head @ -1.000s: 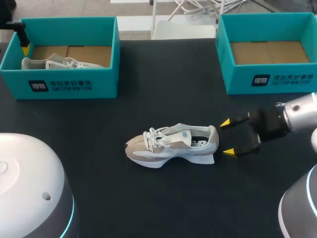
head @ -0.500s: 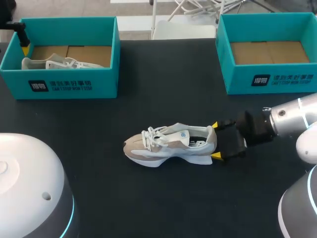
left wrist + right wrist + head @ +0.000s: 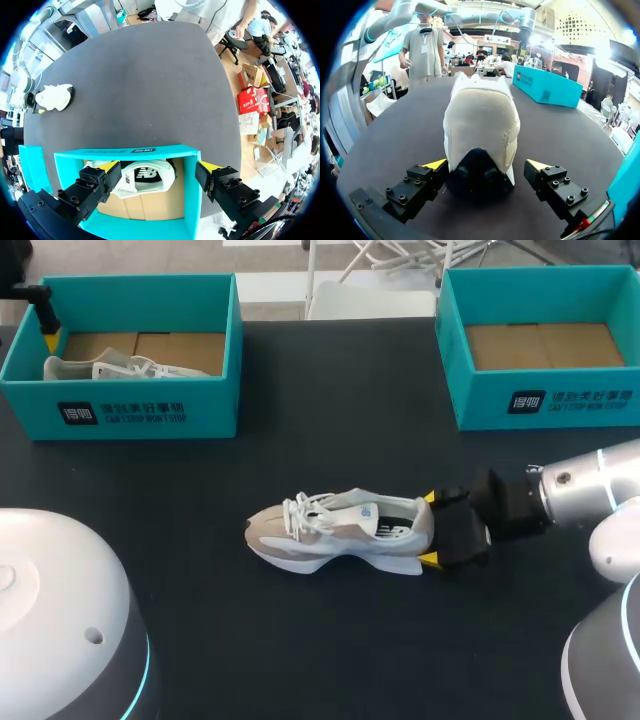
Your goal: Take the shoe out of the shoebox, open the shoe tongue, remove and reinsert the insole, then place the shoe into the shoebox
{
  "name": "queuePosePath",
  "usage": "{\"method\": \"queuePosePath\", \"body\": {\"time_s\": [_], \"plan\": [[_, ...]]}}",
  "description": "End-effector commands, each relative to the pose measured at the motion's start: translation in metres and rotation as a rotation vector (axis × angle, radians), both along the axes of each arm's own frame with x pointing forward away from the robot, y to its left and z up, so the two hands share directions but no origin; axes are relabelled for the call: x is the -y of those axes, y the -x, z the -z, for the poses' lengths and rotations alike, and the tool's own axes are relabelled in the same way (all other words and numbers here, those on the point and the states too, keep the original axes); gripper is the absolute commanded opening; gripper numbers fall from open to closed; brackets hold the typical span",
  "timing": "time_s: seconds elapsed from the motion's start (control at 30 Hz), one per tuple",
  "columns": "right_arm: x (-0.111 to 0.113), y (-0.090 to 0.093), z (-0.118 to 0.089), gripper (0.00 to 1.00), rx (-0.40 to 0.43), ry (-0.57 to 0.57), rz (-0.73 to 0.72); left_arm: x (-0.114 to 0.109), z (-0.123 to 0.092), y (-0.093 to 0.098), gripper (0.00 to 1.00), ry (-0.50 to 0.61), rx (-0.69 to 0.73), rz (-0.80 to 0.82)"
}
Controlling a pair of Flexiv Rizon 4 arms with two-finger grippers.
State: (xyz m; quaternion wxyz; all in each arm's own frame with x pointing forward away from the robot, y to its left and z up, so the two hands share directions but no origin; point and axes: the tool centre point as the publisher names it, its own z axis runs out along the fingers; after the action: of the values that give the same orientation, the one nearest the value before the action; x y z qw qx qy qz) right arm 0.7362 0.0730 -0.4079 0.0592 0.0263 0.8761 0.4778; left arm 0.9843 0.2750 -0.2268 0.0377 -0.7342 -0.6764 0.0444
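A beige and white sneaker (image 3: 340, 532) lies on its sole in the middle of the black table, toe to the left. My right gripper (image 3: 429, 529) is open at its heel, one yellow tip on each side. In the right wrist view the heel (image 3: 480, 120) sits between the open fingers of the right gripper (image 3: 487, 164), with a gap at each side. My left gripper (image 3: 46, 328) hangs over the left end of the left shoebox (image 3: 150, 410). It (image 3: 159, 166) is open above a second white sneaker (image 3: 145, 180) lying in that box (image 3: 125, 151).
An empty teal shoebox (image 3: 500, 405) with a cardboard floor stands at the back right. My arms' white bases (image 3: 60, 620) fill the near corners. The distant sneaker (image 3: 54, 96) also shows in the left wrist view.
My right gripper has moved left to the sneaker's heel and now straddles it. The sneaker has slid slightly left. The left arm has stayed still.
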Motion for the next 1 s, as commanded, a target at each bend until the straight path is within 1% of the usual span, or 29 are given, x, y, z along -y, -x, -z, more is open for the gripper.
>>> {"method": "queuePosePath", "body": {"time_s": [0.03, 0.23, 0.43, 0.73, 1.0], "plan": [[0.001, 0.003, -0.01, 1.0, -0.006, 0.004, -0.005, 0.0, 0.0, 0.001, 1.0, -0.001, 0.003, 0.001], [0.001, 0.004, -0.018, 1.0, -0.033, -0.013, 0.003, 0.0, 0.0, 0.001, 1.0, -0.001, 0.003, 0.001], [-0.009, 0.007, -0.018, 1.0, -0.03, -0.04, 0.019, 0.0, 0.0, 0.001, 1.0, -0.001, 0.003, 0.001], [-0.025, 0.012, -0.007, 1.0, -0.024, -0.067, 0.031, 0.0, 0.0, 0.001, 1.0, -0.001, 0.003, 0.001], [-0.039, 0.005, 0.001, 1.0, -0.02, -0.085, 0.026, 0.0, 0.0, 0.001, 1.0, -0.001, 0.003, 0.001]]}}
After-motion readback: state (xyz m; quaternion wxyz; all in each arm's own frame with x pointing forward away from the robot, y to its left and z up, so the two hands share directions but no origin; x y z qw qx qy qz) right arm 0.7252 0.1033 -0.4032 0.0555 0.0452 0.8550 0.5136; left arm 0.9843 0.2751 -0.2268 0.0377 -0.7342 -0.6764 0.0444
